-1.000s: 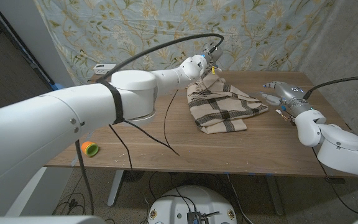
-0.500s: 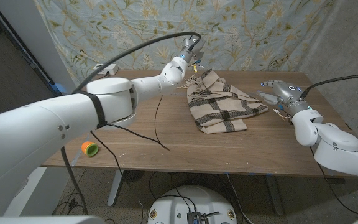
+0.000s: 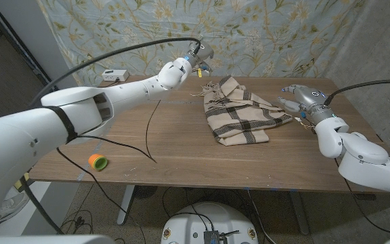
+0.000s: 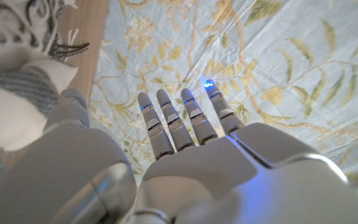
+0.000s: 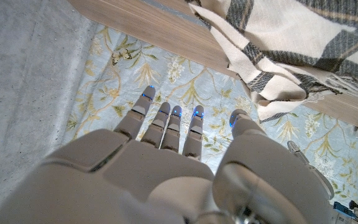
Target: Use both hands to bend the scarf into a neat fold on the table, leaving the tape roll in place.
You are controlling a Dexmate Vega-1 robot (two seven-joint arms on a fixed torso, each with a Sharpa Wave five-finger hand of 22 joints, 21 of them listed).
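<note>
The scarf (image 3: 239, 110) lies folded on the worktop (image 3: 181, 146); the left hand (image 3: 198, 57) and right hand (image 3: 293, 98) hover released beside it, probably finished.

- Arms: glossy white rounded shells, black band on left arm (image 3: 65, 125); black cables trailing.
- Left robot hand (image 4: 185, 124), right robot hand (image 5: 173, 134): grey fingers, blue-lit tips.

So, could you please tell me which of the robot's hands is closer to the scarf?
The right hand, at the scarf's right edge; the left hand is raised behind it.
</note>
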